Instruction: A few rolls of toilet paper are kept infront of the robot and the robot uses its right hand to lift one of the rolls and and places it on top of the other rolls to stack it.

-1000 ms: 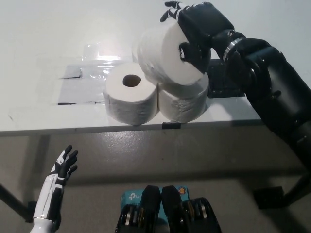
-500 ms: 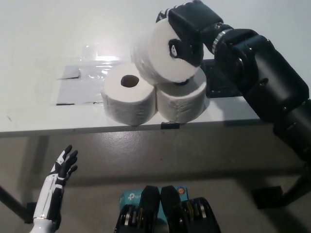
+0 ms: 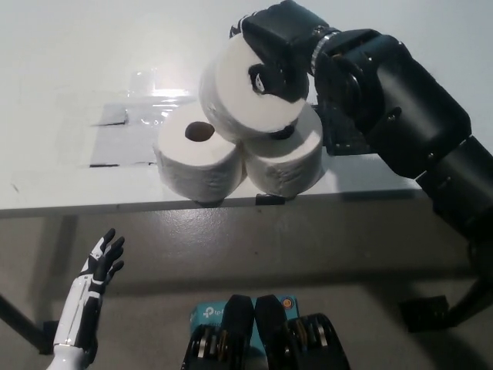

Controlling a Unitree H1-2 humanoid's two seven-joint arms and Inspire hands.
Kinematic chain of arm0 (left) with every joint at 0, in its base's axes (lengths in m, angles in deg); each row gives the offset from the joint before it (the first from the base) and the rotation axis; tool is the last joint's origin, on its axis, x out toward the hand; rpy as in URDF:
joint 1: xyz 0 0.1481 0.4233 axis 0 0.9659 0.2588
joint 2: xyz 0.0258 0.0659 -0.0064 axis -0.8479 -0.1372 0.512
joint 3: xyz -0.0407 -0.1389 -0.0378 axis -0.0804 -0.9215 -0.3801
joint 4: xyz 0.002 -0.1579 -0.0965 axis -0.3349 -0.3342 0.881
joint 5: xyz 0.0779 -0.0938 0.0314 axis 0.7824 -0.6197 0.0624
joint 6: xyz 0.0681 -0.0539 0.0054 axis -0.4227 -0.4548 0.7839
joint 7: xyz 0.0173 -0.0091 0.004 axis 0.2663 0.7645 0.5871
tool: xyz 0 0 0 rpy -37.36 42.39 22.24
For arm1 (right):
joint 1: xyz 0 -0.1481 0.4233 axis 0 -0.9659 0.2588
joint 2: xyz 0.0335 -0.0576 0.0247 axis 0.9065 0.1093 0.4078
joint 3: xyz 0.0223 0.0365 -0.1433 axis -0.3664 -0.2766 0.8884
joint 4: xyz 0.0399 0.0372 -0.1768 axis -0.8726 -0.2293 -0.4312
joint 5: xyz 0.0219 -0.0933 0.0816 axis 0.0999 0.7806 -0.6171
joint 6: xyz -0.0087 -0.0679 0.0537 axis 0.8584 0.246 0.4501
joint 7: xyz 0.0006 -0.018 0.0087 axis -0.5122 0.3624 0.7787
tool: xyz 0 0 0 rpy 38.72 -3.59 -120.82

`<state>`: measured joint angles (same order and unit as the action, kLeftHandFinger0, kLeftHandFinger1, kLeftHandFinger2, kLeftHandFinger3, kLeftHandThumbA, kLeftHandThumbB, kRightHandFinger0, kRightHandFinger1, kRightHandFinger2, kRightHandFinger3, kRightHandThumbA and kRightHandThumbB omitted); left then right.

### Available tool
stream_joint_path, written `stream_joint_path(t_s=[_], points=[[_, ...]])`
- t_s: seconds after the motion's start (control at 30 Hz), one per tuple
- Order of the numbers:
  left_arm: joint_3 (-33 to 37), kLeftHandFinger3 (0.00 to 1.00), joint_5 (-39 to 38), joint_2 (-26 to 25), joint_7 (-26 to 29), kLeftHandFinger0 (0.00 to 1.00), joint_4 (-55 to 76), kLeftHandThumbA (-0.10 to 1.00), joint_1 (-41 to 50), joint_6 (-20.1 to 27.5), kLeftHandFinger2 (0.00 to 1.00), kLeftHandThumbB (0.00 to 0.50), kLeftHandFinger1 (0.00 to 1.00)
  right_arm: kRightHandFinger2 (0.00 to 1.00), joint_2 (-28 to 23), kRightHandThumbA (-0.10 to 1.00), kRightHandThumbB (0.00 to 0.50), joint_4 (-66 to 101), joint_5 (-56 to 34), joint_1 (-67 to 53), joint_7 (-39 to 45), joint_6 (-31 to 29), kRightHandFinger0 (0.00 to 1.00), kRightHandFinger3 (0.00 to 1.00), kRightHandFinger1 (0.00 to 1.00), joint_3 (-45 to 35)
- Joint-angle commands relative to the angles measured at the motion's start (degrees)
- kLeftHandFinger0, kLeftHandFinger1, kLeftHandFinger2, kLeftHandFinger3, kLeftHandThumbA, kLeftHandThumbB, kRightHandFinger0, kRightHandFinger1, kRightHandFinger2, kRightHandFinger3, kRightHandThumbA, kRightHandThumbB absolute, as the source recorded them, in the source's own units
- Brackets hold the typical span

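The black right hand is clamped on the lifted roll, fingers wrapped over its top edge and thumb hooked into its core hole. Over the last second that roll has moved leftward with the hand: it hung mostly above the right base roll before, and now it sits above the seam between that one and the left base roll. The lifted roll is tilted, its flat face turned toward the camera, not lying level. Its lower edge looks to be touching or just grazing both rolls beneath the fingers, though actual contact is hard to call from this angle. So the carry looks essentially done: 1 roll over 2, lined up for the stack. What's left, by my read, is settling it and letting go, and that tilt could make it roll off the seam. All of it sits close to the near edge of the white table. The white left hand rests low at the left, below the table edge, fingers spread and empty.
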<state>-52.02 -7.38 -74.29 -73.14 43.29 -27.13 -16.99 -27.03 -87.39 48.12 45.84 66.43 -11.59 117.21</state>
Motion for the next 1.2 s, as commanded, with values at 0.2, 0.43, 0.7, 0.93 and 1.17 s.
stream_joint_path(t_s=[0.2,0.43,0.7,0.93,1.17], points=[[-0.2,1.0,0.2,-1.0,-0.6,1.0,1.7,1.0,-1.0,1.2,1.0,0.077,1.0,1.0,1.4,0.21,0.342,-5.1,-0.9,4.1,10.8,4.0,1.0,1.0,1.0,2.4],[-0.1,1.0,0.5,-1.0,-0.5,1.0,1.8,1.0,-1.0,1.4,1.0,0.083,1.0,1.0,2.3,0.34,0.38,-10.3,-1.7,6.1,9.8,4.3,1.0,1.0,1.0,1.6],[0.0,1.0,0.7,-1.0,-0.5,1.0,1.6,1.0,-1.1,1.3,1.0,0.112,1.0,1.0,2.5,0.51,0.459,-13.6,-2.1,9.3,10.3,4.6,1.0,1.0,1.0,1.0],[0.0,1.0,0.8,-1.1,-0.5,1.0,1.5,1.0,-1.2,1.6,1.0,0.125,1.0,1.0,4.3,0.49,0.496,-21.4,-6.6,16.0,14.6,4.8,1.0,1.0,1.0,-1.7],[0.1,1.0,1.3,-1.4,-0.7,1.0,1.4,1.0,-1.5,1.6,1.0,0.141,1.0,1.0,5.1,0.56,0.5,-25.6,-7.7,21.3,18.1,2.7,1.0,1.0,1.0,-1.4]])
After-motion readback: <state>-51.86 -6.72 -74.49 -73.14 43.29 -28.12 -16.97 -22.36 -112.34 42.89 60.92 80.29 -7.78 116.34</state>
